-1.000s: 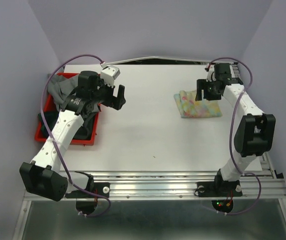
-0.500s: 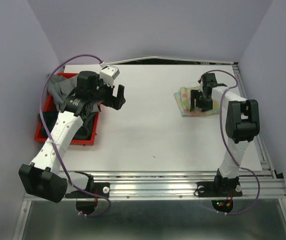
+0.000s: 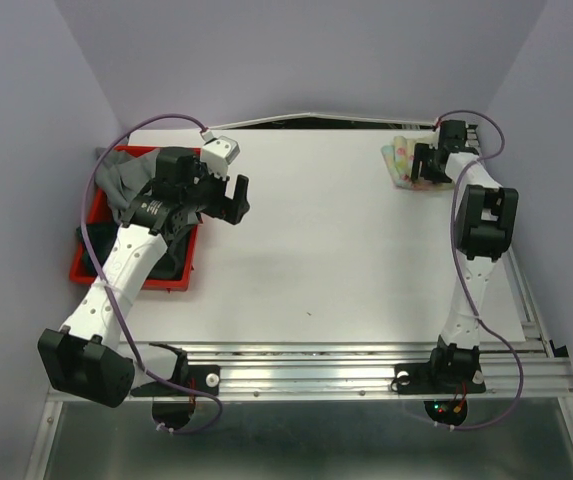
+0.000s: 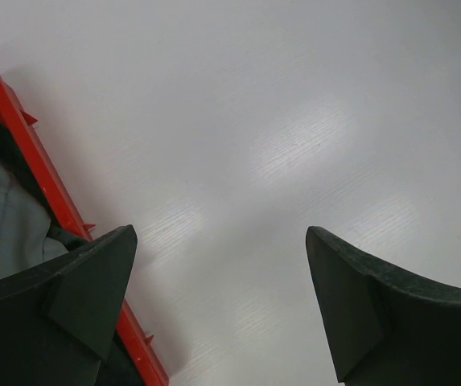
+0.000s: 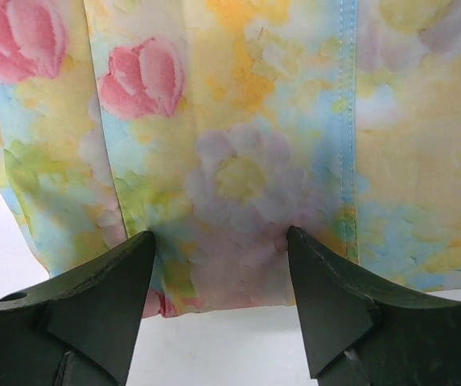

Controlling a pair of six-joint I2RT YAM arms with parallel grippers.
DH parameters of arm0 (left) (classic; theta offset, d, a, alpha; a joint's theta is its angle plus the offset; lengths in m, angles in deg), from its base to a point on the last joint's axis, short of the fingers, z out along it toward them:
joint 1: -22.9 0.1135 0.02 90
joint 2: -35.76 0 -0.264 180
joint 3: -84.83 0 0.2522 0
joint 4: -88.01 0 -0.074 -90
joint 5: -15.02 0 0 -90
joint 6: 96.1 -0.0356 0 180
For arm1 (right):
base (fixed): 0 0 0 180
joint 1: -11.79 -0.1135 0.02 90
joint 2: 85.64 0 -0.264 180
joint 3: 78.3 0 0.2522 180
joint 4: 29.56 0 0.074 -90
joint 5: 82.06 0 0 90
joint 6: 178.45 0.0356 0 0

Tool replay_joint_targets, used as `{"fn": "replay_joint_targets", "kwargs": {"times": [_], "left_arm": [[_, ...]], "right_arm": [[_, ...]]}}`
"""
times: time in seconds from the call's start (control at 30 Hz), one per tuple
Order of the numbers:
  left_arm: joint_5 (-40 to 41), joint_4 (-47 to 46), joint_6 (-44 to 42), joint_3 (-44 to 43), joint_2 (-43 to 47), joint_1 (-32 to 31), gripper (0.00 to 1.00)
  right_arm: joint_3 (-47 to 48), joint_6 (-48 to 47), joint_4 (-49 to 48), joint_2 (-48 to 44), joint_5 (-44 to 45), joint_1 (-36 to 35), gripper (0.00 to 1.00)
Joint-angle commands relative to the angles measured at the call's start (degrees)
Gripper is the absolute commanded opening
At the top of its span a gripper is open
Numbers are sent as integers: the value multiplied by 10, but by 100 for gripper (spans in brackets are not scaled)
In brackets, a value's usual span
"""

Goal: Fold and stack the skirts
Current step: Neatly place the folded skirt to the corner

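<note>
Right pincer (image 5: 220, 235), jaws spread and tips pressed on the folded floral skirt (image 3: 402, 161), has pushed it to the far right corner of the table (image 3: 306, 250). Probably the stack begins there, while the grey skirts (image 3: 116, 178) wait in the red bin (image 3: 79, 250).

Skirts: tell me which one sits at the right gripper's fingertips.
The pastel floral skirt, in the far right corner, directly under the right gripper. The grey and dark ones are heaped in the red bin on the left.

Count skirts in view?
2 clear: floral skirt far right, at the right fingers; grey skirt in the red bin. Dark cloth under it may hide more.
</note>
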Motion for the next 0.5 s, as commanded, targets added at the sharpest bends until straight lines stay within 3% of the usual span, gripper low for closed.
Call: {"fn": "replay_joint_targets", "kwargs": {"times": [0.0, 0.3, 0.47], "left_arm": [[-7, -10, -12, -2, 8, 3, 99], [-13, -11, -13, -7, -8, 6, 99], [-10, -20, -17, -8, -7, 9, 99]], "right_arm": [[56, -41, 22, 92, 25, 5, 72], [124, -49, 15, 137, 45, 24, 72], [135, -57, 3, 113, 17, 24, 79]]}}
